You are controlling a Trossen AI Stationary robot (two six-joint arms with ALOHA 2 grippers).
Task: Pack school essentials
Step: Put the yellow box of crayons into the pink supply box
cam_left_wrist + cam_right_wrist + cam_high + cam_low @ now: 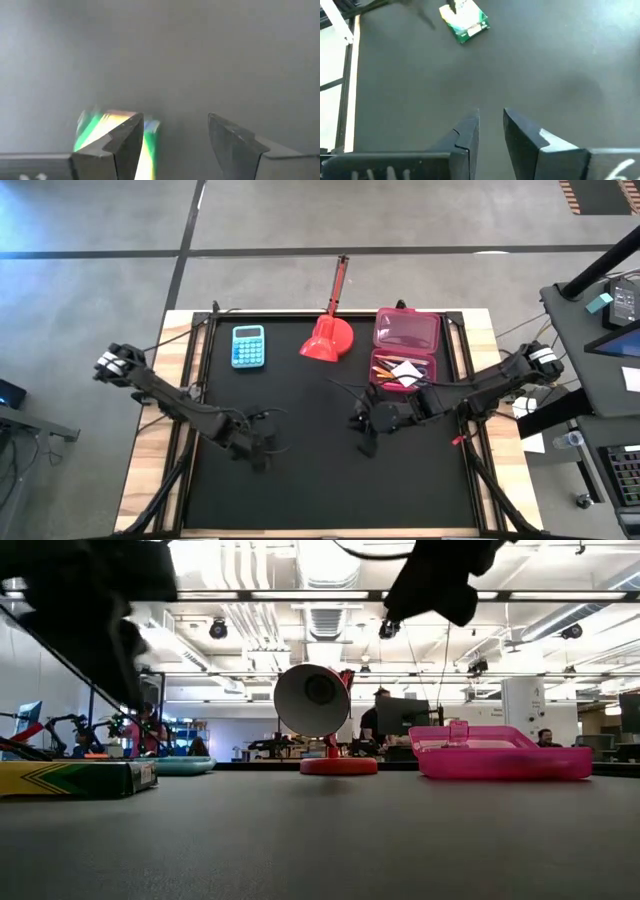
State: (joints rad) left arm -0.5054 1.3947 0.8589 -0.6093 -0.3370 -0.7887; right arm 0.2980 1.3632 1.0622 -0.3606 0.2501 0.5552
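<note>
1. Crayon box, yellow-green with a chevron pattern, lies flat on the black worktop. In the left wrist view it shows beside one finger of the left gripper, partly hidden by it; whether it is touching cannot be told.
2. Left gripper hangs low over the near-left part of the worktop, fingers spread wide, nothing between them. Judgement: placed to straddle the box for a pick-up, but not yet centred on it.
3. Pink case sits open at the far right, lid folded back. The tray already holds pencils in orange, yellow and red, plus something white; the pieces are too small to sort further. Likely the packing target, kept open so items drop straight in.
4. Right gripper hovers over bare worktop near the middle, just short of the case, fingers at a narrow gap, holding nothing visible. Judgement: free of load, waiting or repositioning.
5. The right wrist view sees the crayon box well apart from its own fingers, so that item falls to the left arm.
6. Light-blue calculator and red desk lamp stand along the far edge, clear of both arms.
7. Writing: box print unreadable; a pale mark like "6" on the right gripper body. No brand legible.
</note>
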